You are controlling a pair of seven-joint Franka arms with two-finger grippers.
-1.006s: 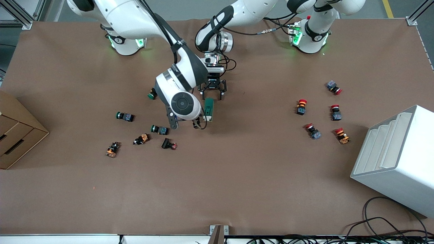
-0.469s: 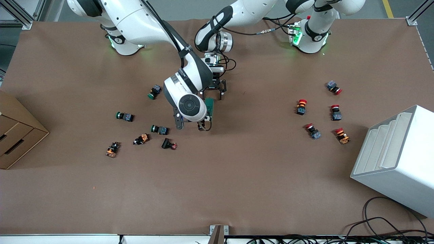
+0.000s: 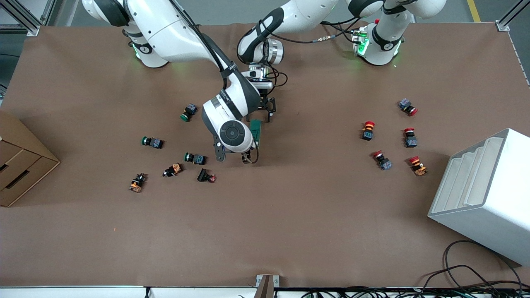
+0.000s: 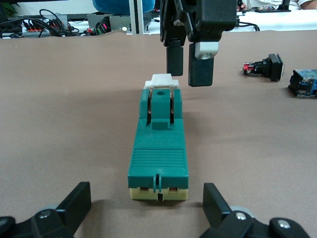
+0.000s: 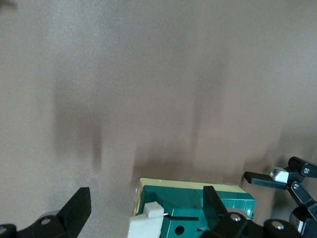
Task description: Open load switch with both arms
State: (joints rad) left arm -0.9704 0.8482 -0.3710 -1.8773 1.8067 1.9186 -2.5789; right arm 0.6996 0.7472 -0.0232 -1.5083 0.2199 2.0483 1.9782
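The load switch (image 3: 256, 131) lies flat at mid-table, a dark green block with a cream base and a white lever. In the left wrist view its cream end (image 4: 158, 193) faces me, and the white lever (image 4: 162, 79) sits at the other end. My left gripper (image 3: 261, 115) (image 4: 146, 210) is open, its fingers either side of the cream end and short of it. My right gripper (image 3: 248, 154) (image 5: 143, 213) is open and hangs low over the lever end. The white lever (image 5: 146, 220) sits between its fingers without touching them. The right gripper (image 4: 190, 62) also shows past the lever.
Green, orange and black push buttons (image 3: 194, 158) lie scattered toward the right arm's end, two of them (image 4: 265, 68) close to the right gripper. Red ones (image 3: 367, 130) lie toward the left arm's end. A white bin (image 3: 484, 194) and a cardboard box (image 3: 20, 165) stand at the table's ends.
The right arm's wrist has come down over the load switch, lowering its gripper to the lever end. The left gripper and the switch have stayed put.
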